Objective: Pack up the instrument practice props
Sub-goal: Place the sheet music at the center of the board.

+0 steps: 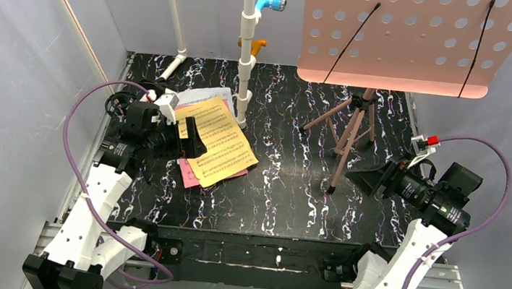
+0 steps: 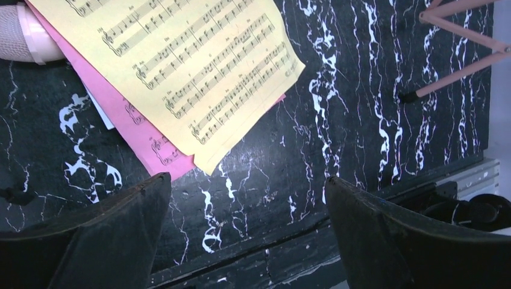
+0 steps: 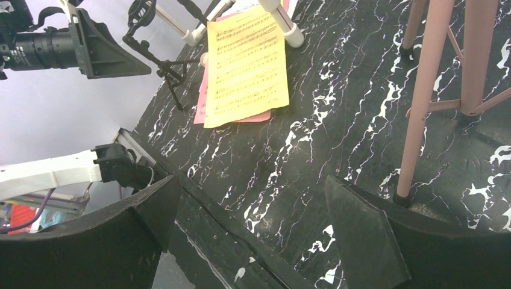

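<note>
Left gripper point(image 2: 247, 180): jaws wide apart, nothing between them, hanging over the black marbled table point(image 1: 283, 198) just short of the near corner of the sheet-music pile; right gripper point(image 3: 251, 180): jaws also spread and empty, above the right half of the table, close to one foot of the pink music stand point(image 1: 351, 130)

The pile lies flat on the left of the table, three pages counted; the yellow page point(image 2: 199, 66) on top, its printed staves plain to read; the pink page point(image 2: 132, 129) mostly covered, only its edges showing; the white page point(image 1: 204, 97) showing only as a strip at the far side

One beige-pink tube point(image 2: 24, 39) pokes out beside the pile, cut off by the edge of the left wrist view, its length hidden

One stand, upright on three legs at the right of the table, well apart from the pages; its hole-punched desk point(image 1: 411, 38) is cut off by the top of the overhead view, two black page-holder arms across it

Behind the pile rises the white pipe frame point(image 1: 246, 56), with one blue fitting point(image 1: 273, 2) and one orange fitting point(image 1: 256, 43); a thin black wire thing point(image 3: 166, 66) beside the pages is too tangled to name
</note>
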Tool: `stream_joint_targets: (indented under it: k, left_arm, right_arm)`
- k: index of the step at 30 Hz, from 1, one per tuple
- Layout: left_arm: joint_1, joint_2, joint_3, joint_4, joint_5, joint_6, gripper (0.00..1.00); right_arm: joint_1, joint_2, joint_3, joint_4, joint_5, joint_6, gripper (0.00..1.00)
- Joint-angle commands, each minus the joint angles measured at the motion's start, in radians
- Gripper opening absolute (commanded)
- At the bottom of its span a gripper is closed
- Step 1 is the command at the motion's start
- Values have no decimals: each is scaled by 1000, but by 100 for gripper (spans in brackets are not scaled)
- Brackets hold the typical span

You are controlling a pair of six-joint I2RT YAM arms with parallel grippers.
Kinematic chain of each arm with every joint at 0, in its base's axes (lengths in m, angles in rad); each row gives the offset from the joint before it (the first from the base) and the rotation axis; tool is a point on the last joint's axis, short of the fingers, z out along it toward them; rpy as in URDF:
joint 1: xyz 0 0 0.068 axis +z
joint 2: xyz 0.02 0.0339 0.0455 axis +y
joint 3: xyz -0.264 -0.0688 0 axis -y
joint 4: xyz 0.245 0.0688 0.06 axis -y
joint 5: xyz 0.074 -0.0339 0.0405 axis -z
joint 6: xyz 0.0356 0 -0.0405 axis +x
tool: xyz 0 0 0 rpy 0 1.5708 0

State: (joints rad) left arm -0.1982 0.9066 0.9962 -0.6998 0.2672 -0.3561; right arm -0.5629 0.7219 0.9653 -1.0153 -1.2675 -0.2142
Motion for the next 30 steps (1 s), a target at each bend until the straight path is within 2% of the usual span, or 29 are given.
stream_joint_targets:
  k: [1,17,30]
  left_arm:
    - [6,-33,-17,-42,61,38,98]
    - [5,-152,-74,5,237,3,98]
    - [5,-233,-172,134,409,-114,98]
  right_arm:
    - [1,6,5,27,0,-15,98]
    - [0,19,20,11,22,-38,98]
    - [0,45,80,-52,68,-118,98]
